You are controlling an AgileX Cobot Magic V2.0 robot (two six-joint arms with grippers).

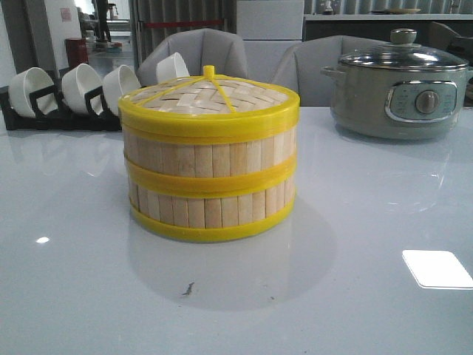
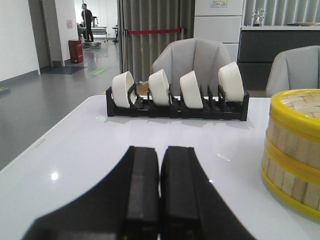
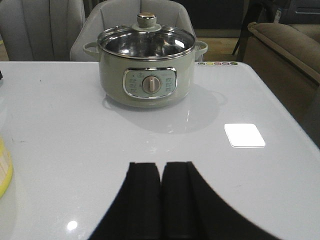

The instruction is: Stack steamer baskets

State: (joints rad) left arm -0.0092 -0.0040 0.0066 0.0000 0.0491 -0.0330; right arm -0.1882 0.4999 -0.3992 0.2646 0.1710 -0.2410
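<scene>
baskets point(image 1: 209, 174) sit stacked under the woven lid point(image 1: 211, 96); left gripper point(image 2: 160, 192) and right gripper point(image 3: 161, 200) jaws pressed together, empty.

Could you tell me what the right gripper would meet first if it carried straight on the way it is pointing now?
Probably the grey electric pot: it stands almost dead ahead of the shut right gripper, with only bare table between them.

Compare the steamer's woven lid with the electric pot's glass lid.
The woven bamboo lid is opaque, with a yellow rim and a small yellow knob; the glass lid is see-through, metal-rimmed, with a larger round knob. The bamboo lid caps the stacked steamer baskets mid-table; the glass one sits on the electric pot to the right. Both are round, domed and in place.
</scene>
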